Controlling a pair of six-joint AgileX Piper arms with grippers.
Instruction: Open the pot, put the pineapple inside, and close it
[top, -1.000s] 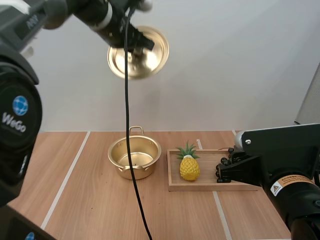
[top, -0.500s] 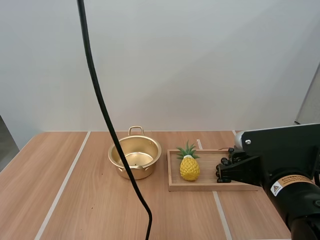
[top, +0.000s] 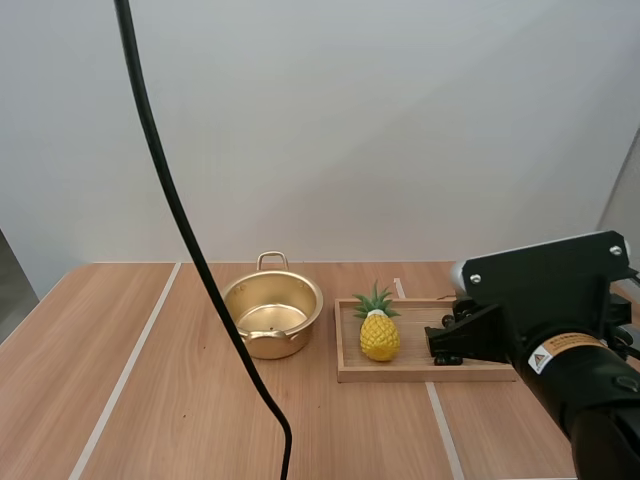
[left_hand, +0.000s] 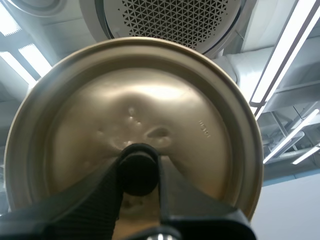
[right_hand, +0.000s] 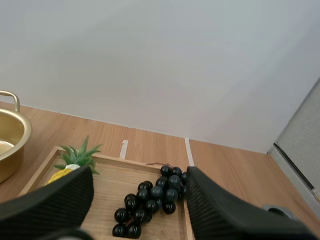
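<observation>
Already lidless: gold pot (top: 272, 312) on worktop (top: 150, 400).
Left end effector (left_hand: 139, 171) pinches lid (left_hand: 200, 125) by its knob (left_hand: 138, 164); right end effector (right_hand: 139, 176) spread near grapes (right_hand: 150, 200); pineapple (top: 379, 335) upright in wooden tray (top: 420, 373) beside pot.

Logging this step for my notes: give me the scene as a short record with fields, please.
pot: open, empty, on the table beside the wooden tray
lid: off the pot, pinched in the left gripper
pineapple: upright in the tray, at the end nearer the pot
grapes: in the tray, beside the pineapple
right gripper: open above the tray, holding nothing
progress: lid off, pineapple not yet moved
</observation>
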